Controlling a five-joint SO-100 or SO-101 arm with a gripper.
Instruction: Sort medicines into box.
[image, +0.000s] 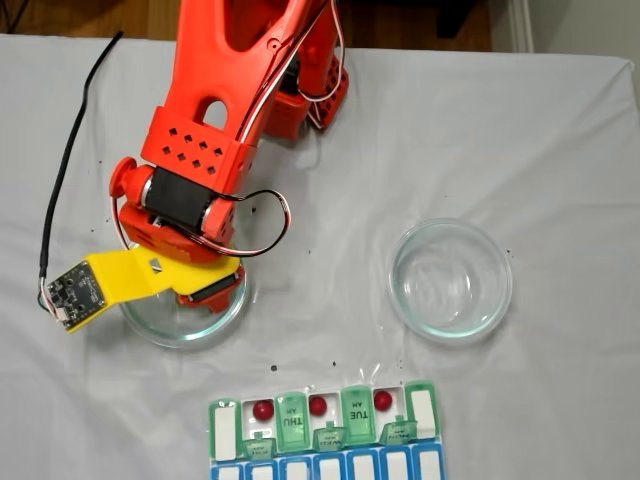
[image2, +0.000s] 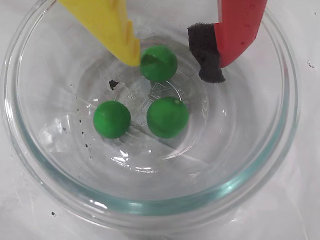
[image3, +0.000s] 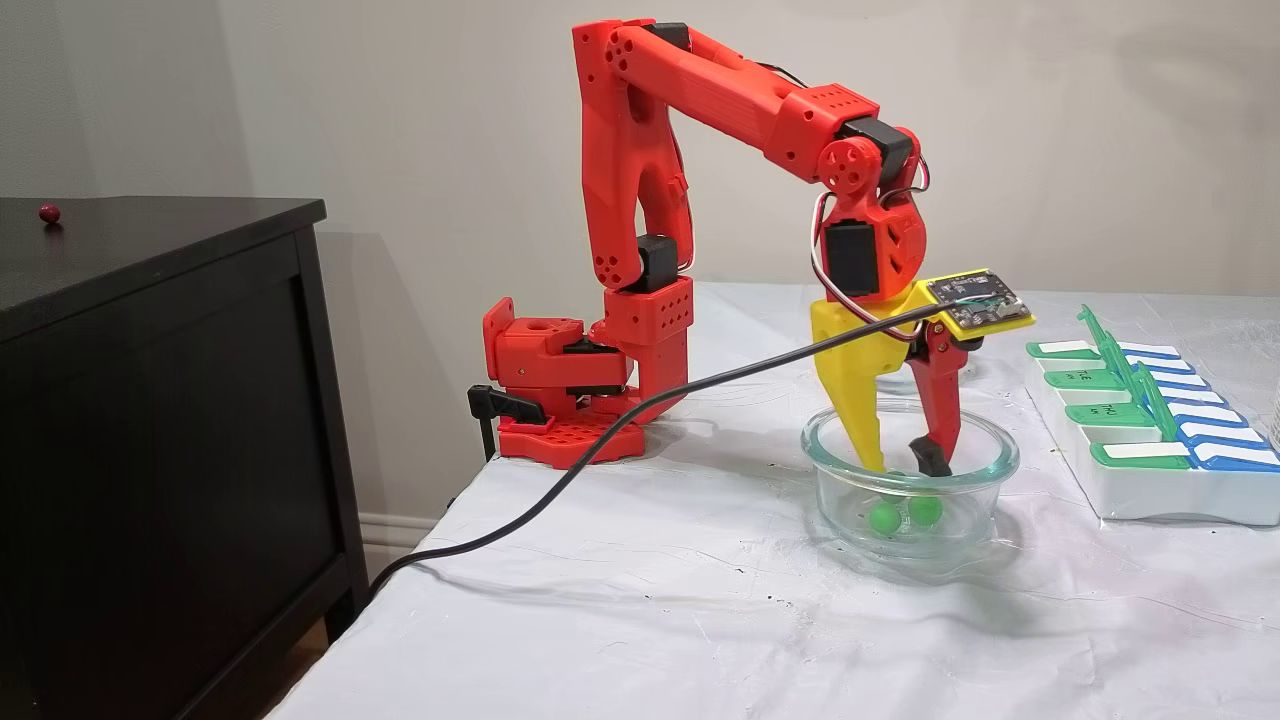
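1. In a fixed view from above, I see my gripper lowered into the left glass dish. Three dark red pills already lie in open cells of the box, near the front edge. I can read THU and TUE on the green lids. The right dish holds nothing.
2. In the wrist view, the jaws are spread. The yellow finger touches the far green pill; the foam pad stands apart. I should center this pill, then close slowly.
3. In the side fixed view, the fingertips are inside the dish, just above the green pills.
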